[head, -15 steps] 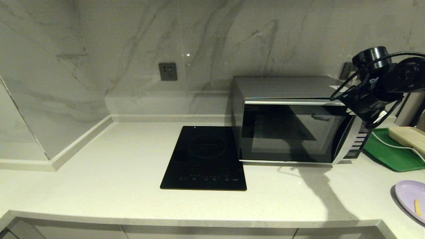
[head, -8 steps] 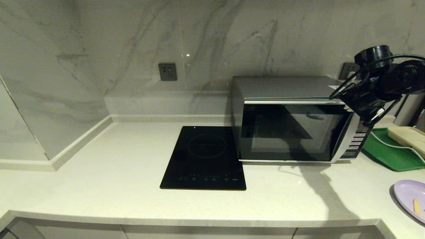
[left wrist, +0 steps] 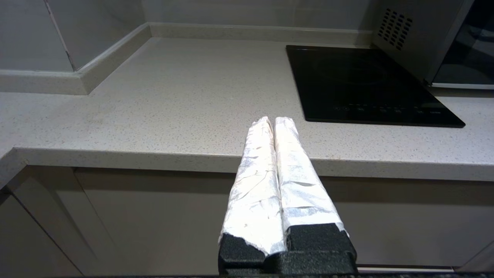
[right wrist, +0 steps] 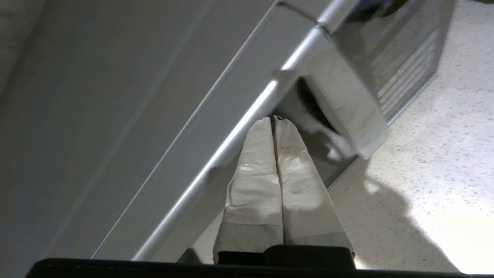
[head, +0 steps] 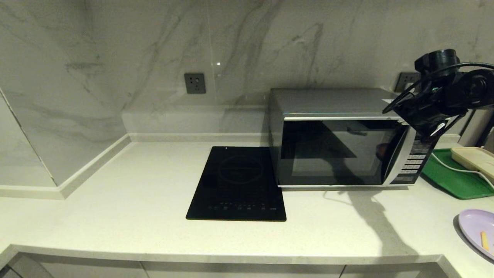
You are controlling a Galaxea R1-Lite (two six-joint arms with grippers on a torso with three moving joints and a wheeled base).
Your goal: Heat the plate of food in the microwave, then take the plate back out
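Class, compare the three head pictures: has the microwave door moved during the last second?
Yes. The microwave door's right edge has swung inward toward the keypad, closing the gap against the fixed body. The right gripper, fingers shut, is at its top right corner.

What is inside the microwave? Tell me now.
Only reflections show in the microwave's dark door glass; the cavity behind is hidden. The plate of food lies outside, on the counter. The right end effector, shut, is at the door's top edge.
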